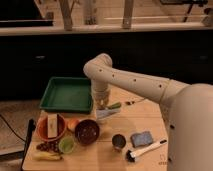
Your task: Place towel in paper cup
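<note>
My gripper (102,103) points down over the middle of the wooden table (150,117), just right of the green tray (66,93). Directly below it lies a pale grey-blue limp thing (106,114), which looks like the towel. I cannot tell whether the gripper holds it or only hovers over it. I cannot make out the cream-white paper cup; it may be hidden behind the gripper and the towel.
A small green item (115,105) lies right of the gripper. In front are a dark red bowl (86,131), a dark metallic cup (118,141), a blue pad (142,137) and a white brush (146,149). At left are an orange bowl (50,128), a lime-green cup (66,144) and a banana (47,156).
</note>
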Action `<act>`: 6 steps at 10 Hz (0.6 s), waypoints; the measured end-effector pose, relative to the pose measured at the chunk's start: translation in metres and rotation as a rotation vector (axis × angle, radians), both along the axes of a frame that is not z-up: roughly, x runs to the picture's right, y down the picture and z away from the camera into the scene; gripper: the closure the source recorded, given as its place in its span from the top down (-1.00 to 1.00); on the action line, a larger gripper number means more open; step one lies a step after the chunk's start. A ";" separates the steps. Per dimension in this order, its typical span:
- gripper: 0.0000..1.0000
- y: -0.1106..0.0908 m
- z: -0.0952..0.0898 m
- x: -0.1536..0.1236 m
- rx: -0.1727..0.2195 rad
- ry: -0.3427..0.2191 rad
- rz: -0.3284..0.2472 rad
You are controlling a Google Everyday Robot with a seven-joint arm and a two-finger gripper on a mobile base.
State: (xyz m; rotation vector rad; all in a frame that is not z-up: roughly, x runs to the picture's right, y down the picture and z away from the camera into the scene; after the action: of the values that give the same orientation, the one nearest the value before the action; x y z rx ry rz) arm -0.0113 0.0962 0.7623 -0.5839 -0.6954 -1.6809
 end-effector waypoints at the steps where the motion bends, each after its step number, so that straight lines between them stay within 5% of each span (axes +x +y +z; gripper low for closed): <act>1: 0.50 -0.001 0.001 0.001 -0.003 0.001 0.000; 6: 0.60 -0.005 0.004 0.004 -0.018 -0.008 -0.003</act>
State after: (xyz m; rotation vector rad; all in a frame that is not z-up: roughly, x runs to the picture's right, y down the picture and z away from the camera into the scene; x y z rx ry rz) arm -0.0072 0.0914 0.7664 -0.5918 -0.7165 -1.6819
